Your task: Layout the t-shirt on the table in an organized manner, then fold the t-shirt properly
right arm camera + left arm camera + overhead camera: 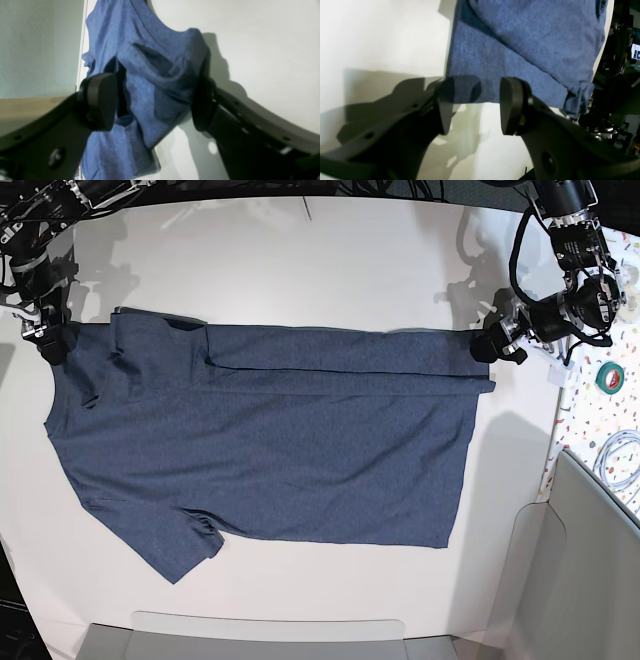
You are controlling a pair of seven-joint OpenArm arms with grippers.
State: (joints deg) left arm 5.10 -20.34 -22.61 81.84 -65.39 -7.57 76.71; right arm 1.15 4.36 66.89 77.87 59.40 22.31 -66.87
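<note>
The dark blue t-shirt [270,450] lies spread flat on the white table [330,260], its far long edge folded over toward the middle. My left gripper [487,345] is at the hem corner on the base view's right. In the left wrist view it [477,107] stands open, with the t-shirt [520,50] hem edge just reaching between its fingertips. My right gripper [50,340] is at the sleeve end on the left. In the right wrist view it [152,105] is open wide around a raised hump of the t-shirt [150,62].
A speckled surface at the right holds a green tape roll [610,375] and a white cable [620,460]. A grey panel [590,570] stands at the lower right. A pale tray edge [270,635] runs along the table's front.
</note>
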